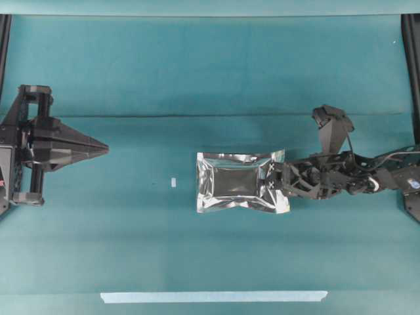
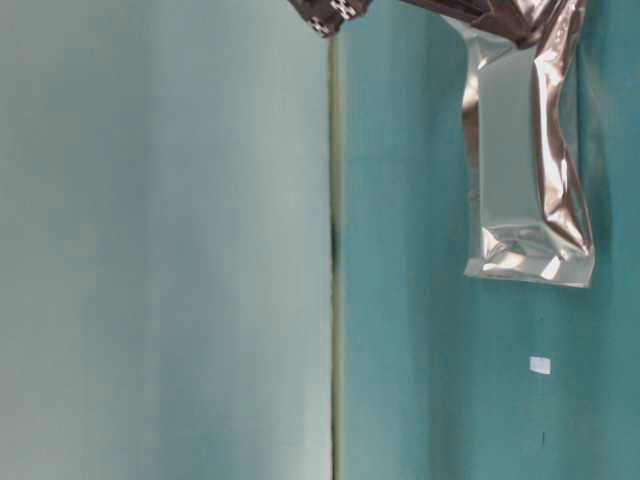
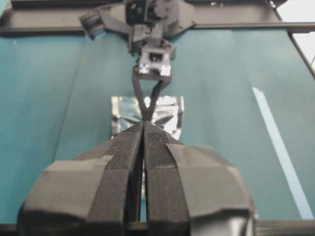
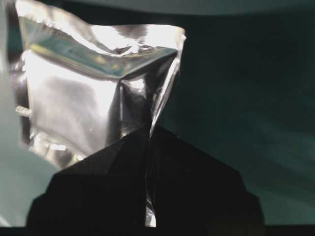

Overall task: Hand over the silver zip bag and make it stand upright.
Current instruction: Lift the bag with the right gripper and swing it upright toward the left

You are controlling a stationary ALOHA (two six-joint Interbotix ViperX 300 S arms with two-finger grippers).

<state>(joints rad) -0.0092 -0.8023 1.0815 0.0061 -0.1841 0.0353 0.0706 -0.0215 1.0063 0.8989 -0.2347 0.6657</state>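
Observation:
The silver zip bag (image 1: 239, 182) is a shiny crinkled foil pouch with a darker puffed centre, right of the table's middle. My right gripper (image 1: 274, 178) is shut on its right edge and holds it on the cloth. The table-level view shows the bag (image 2: 525, 170) lying on the cloth. In the right wrist view the foil (image 4: 93, 83) is pinched between the shut jaws (image 4: 148, 132). My left gripper (image 1: 105, 150) is shut and empty at the far left, well apart from the bag. In the left wrist view its tips (image 3: 143, 127) point at the bag (image 3: 167, 113).
A small pale tape piece (image 1: 173, 182) lies on the teal cloth left of the bag. A long pale tape strip (image 1: 213, 296) runs along the front edge. Black frame posts (image 1: 411, 59) stand at both sides.

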